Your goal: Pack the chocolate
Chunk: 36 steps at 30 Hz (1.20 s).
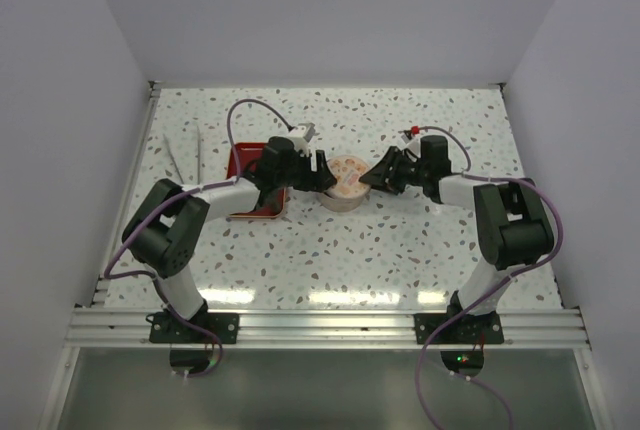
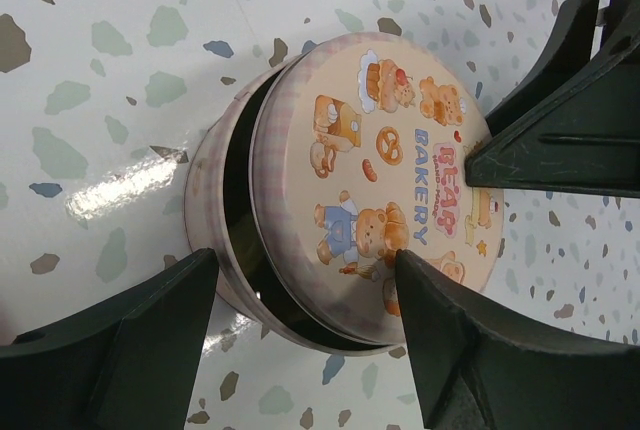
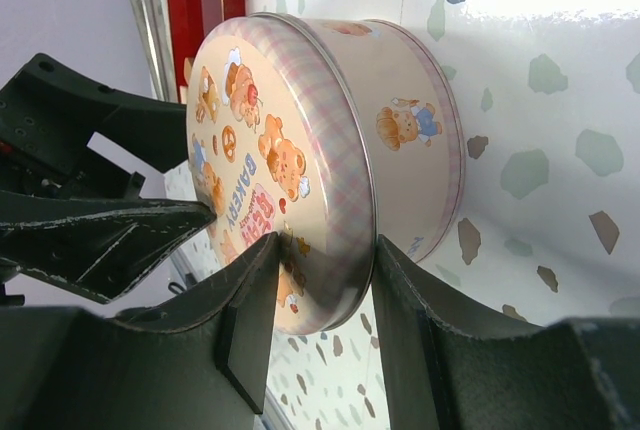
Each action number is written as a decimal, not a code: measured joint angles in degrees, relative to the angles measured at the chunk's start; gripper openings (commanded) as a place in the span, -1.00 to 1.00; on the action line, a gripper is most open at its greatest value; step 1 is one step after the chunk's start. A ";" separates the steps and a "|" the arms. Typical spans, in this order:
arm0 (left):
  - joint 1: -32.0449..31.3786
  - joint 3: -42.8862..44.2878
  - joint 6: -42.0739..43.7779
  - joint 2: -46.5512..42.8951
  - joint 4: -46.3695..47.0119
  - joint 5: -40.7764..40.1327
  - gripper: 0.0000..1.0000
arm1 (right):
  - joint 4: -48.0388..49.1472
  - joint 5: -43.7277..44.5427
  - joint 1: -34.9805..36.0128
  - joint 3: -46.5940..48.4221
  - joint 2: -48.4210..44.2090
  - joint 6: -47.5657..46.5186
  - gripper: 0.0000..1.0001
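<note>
- Chocolate: none in view from any camera; judged to lie inside the tin (image 3: 425, 130) under the lid (image 2: 370, 170) (the dark gap shows no contents, so this is a guess)
- Tin: round, upright on the speckled surface (image 2: 100, 100), midway between the two arms in the overhead view; no long axis, so it can be approached from any side
- Lid: bear-and-bakery print; sits askew, offset from the tin wall, with a dark crescent of gap along one side; not seated
- Right hand (image 3: 324, 245): at the tin's 3 o'clock seen from overhead; closed across the lid's rim, one finger on the printed face, the other against the side wall
- Left hand (image 2: 300, 260): at the tin's 9 o'clock; jaws apart, one finger beside the tin wall, the other over the lid face; nothing gripped
- Red tray (image 1: 245, 160): at 9 o'clock beyond the left hand, partly hidden by that arm
- Governing relation: the hands face each other across the tin, about equally near; the lid's offset toward the right hand decides which way it must be shifted to seat
</note>
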 measured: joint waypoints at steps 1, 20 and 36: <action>0.04 0.00 0.00 0.00 0.02 0.00 0.54 | -0.11 0.20 0.13 0.09 0.00 0.00 -0.12; 0.72 -0.81 -0.07 0.00 1.79 1.57 0.54 | -5.05 2.58 1.01 3.65 0.00 -0.90 -0.11; 1.36 -2.25 -2.10 0.00 5.25 3.28 0.65 | -5.84 3.69 1.27 4.50 0.74 -1.49 -0.12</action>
